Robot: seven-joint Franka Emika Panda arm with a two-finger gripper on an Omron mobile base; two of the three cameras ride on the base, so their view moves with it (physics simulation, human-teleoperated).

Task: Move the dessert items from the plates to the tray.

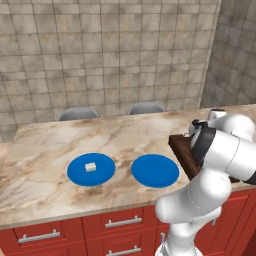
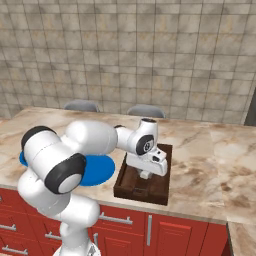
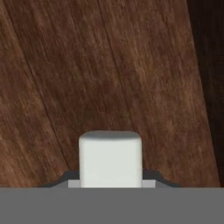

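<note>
While the pincer [image 3: 110,186] hangs low over the dark brown wooden tray [image 2: 159,192], it pinches a cream-coloured dessert cube [image 3: 110,158] between its tips, the cube sitting square against the wood grain in the hand view. Judging by its crisp faces and rounded edges, the cube is light and probably soft, so a gentle squeeze on two opposite flat sides looks right; harder pressure could dent it, and its small size leaves little margin for a crooked grip.

Beyond the tray, on the marble worktop [image 1: 45,150], lie two bright blue plates. The nearer plate [image 1: 155,170] is bare; the farther plate [image 1: 91,169] carries the second dessert cube [image 1: 90,167] close to its middle, well apart from the tray.

From the right base view the fingertips and the held cube can be seen below the hand, down inside the tray. The arm covers most of the tray in the left base view and much of the plates in the right.
</note>
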